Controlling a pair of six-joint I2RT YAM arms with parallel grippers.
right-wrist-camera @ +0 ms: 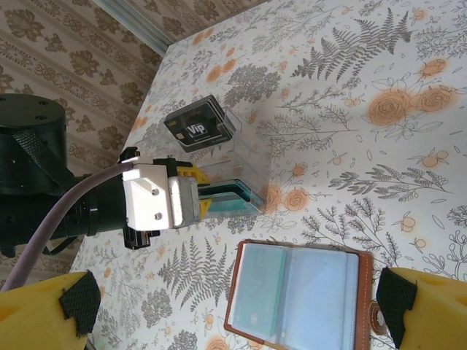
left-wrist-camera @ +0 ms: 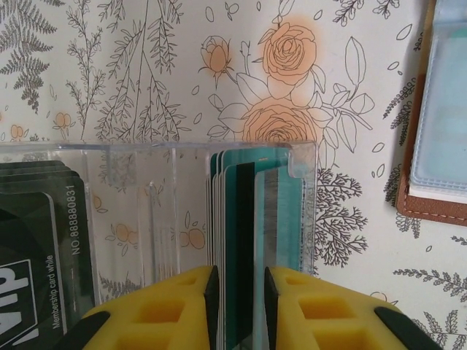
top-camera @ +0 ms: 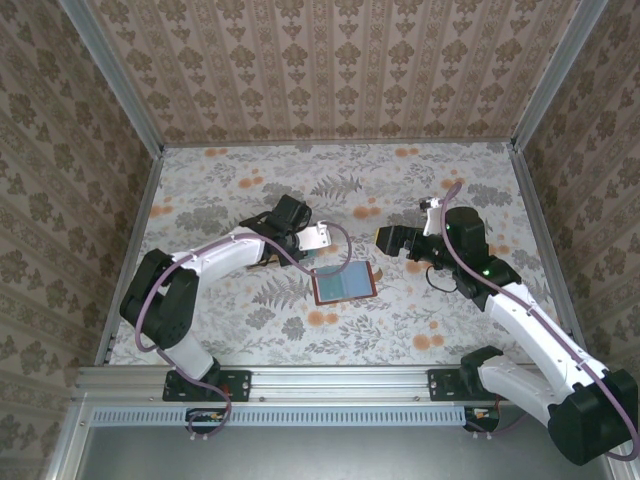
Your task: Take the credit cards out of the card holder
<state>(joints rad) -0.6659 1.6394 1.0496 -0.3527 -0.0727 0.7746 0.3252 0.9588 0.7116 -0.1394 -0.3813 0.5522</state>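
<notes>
Overhead: brown leather card holder (top-camera: 343, 284) open flat mid-desk (top-camera: 420, 190), floral print surface. Right end effector (top-camera: 388, 240) just beside it, jaws wide.
Left wrist: left end effector (left-wrist-camera: 239, 283), yellow fingers (left-wrist-camera: 175, 310) straddle teal cards (left-wrist-camera: 244, 219) upright in clear plastic rack (left-wrist-camera: 146, 204). Clamped or loose: cannot tell.
Right wrist: holder's blue-grey lining faces up. Black VIP card (right-wrist-camera: 195, 130) in rack.

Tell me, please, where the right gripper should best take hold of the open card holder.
Its brown leather edge, probably, coming down from above with the right gripper open astride that edge: the card holder lies spread flat, lining up, so only the thin rim offers a pinch.
</notes>
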